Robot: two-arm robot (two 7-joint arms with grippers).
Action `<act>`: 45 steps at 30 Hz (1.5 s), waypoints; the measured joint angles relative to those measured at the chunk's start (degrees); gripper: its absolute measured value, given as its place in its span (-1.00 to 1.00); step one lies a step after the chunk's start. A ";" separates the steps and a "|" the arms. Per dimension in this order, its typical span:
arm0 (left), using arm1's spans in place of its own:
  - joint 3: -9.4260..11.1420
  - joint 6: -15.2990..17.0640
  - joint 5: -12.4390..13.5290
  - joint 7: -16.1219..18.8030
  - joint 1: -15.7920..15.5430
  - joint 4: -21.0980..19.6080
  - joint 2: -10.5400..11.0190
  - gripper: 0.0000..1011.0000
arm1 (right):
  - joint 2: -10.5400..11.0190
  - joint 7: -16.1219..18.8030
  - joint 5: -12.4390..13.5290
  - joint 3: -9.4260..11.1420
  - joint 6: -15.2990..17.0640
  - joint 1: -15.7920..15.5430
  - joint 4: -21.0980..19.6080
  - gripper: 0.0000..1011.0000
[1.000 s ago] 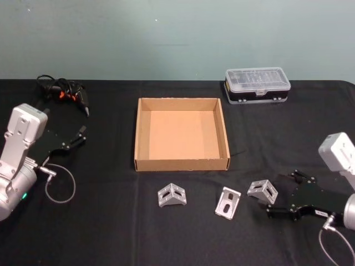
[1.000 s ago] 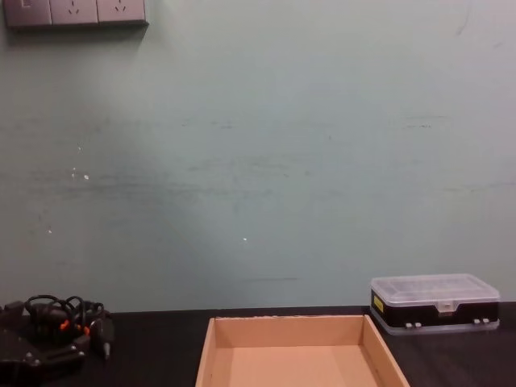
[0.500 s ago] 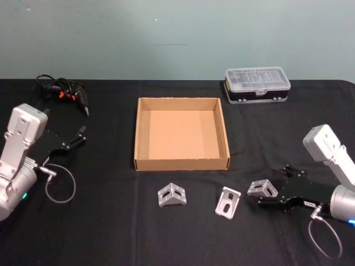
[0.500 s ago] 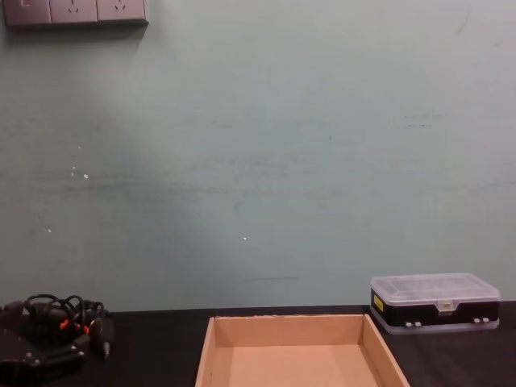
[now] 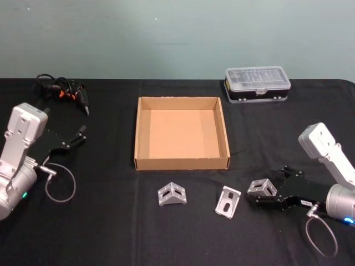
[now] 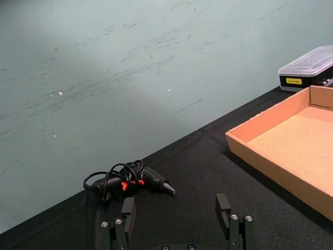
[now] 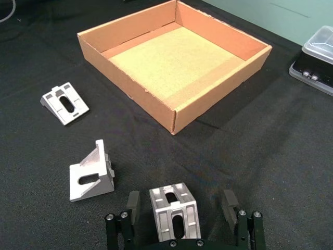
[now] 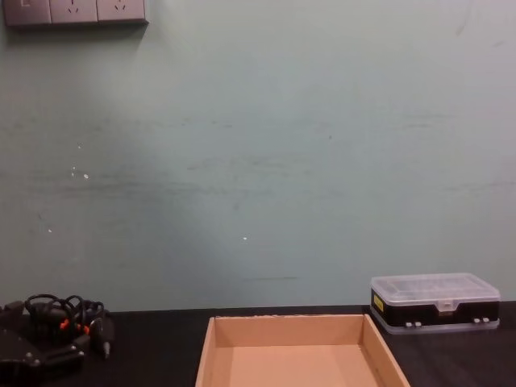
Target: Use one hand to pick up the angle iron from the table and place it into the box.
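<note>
Angle iron, rightmost of three, on table between wide-open jaws of right gripper, untouched. Left gripper idle far left, jaws spread.

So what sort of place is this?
Probably a lab or workshop bench: black table, wall sockets on a bare wall, clear-lidded parts case; right gripper straddles an angle iron, left gripper idle at left.

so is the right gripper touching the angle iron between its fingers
Apart. In the right wrist view the open right gripper straddles the angle iron, with black table showing between each finger and it.
</note>
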 joint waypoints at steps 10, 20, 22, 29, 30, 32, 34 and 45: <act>0.00 0.00 0.00 0.00 0.00 0.00 0.00 1.00 | -0.37 -0.38 -0.09 0.35 0.25 -0.28 0.01 0.98; 0.00 0.00 0.00 0.00 0.01 0.00 0.00 1.00 | -0.30 -0.43 -0.09 0.31 0.21 -0.24 -0.02 0.91; 0.00 0.00 0.00 0.00 0.01 0.00 0.00 1.00 | -0.29 -0.44 -0.09 0.30 0.19 -0.24 -0.03 0.87; 0.00 0.00 0.00 0.00 0.00 0.00 0.00 1.00 | -0.26 -0.44 -0.07 0.26 0.15 -0.20 -0.03 0.48; 0.00 0.00 0.00 0.00 0.00 0.00 0.00 1.00 | -0.25 -0.44 -0.07 0.25 0.14 -0.20 -0.03 0.41; 0.00 0.00 0.00 0.00 0.00 0.00 0.00 1.00 | -0.24 -0.44 -0.06 0.25 0.13 -0.20 -0.03 0.35; 0.00 0.00 0.00 0.00 0.00 0.00 0.00 1.00 | -0.23 -0.44 -0.06 0.24 0.13 -0.20 -0.03 0.18; 0.00 0.00 0.00 0.00 0.00 0.00 0.00 1.00 | -0.23 -0.44 -0.05 0.24 0.13 -0.19 -0.04 -0.08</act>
